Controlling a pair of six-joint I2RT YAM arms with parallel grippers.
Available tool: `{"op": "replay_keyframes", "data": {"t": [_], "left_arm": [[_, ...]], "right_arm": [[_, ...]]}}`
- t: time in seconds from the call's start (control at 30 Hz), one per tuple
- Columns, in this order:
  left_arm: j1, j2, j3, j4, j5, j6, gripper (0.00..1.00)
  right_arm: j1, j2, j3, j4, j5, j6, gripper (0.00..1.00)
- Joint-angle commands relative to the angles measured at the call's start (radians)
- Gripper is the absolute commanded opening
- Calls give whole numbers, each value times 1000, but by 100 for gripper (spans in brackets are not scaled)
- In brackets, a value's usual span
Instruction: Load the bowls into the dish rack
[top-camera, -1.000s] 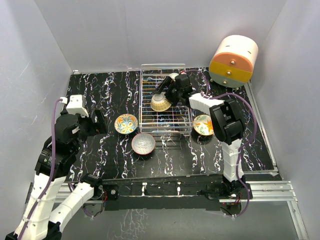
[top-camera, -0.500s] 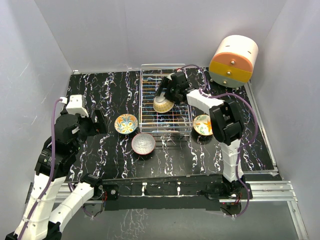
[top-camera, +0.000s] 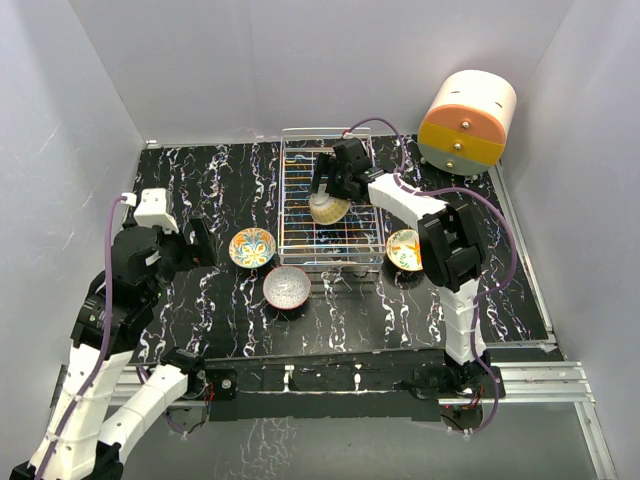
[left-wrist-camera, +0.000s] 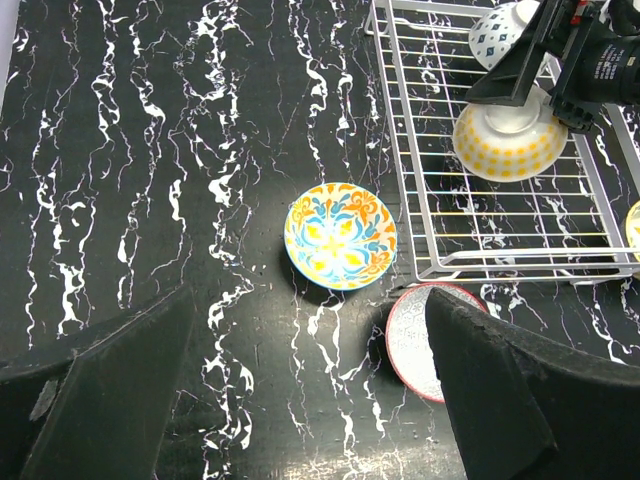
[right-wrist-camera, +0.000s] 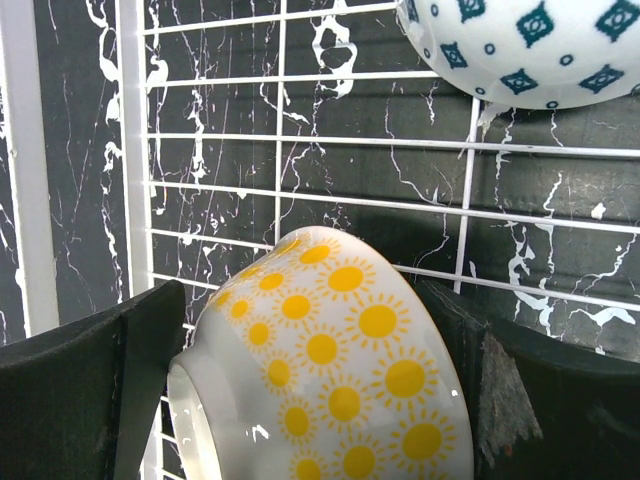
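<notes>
The right gripper (right-wrist-camera: 320, 395), spread wide, is open around the yellow-dotted bowl (left-wrist-camera: 510, 140), tilted, mid-way along the dish rack (left-wrist-camera: 397, 150); the left gripper (left-wrist-camera: 308, 295) gapes empty over the tabletop (left-wrist-camera: 150, 150).

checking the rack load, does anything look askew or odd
The sun-patterned bowl in the rack lies upside down and tilted, between the right gripper's fingers rather than seated level. Nothing looks spilled or broken.

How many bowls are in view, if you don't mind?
5. In the dish rack: a yellow-sun bowl between the right gripper's fingers, a blue-diamond bowl beyond it. On the table: orange-floral bowl and red-rimmed bowl front-left of the rack, a fifth bowl right of it.
</notes>
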Motion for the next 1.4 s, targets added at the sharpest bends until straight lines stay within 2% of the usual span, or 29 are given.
{"op": "replay_keyframes", "data": {"t": [0.0,0.3,0.5,0.8,1.03,1.37], "left_arm": [[-3,5,-10,26,18,0,97],[-4,-1,-11,14,18,4,97],[-4,2,-12,19,24,2,97],[-3,6,-15,20,34,2,97],[-3,6,-18,17,35,1,97],[-3,15,-21,25,43,0,97]], "right_arm": [[4,5,39,-14,-1,-71,99],[1,-7,-21,100,-160,-80,99],[-11,5,-2,130,-290,-76,99],[-63,-19,-126,346,-497,73,99],[-71,-44,-140,397,-461,79,99],[-68,-50,-152,429,-407,-88,99]]}}
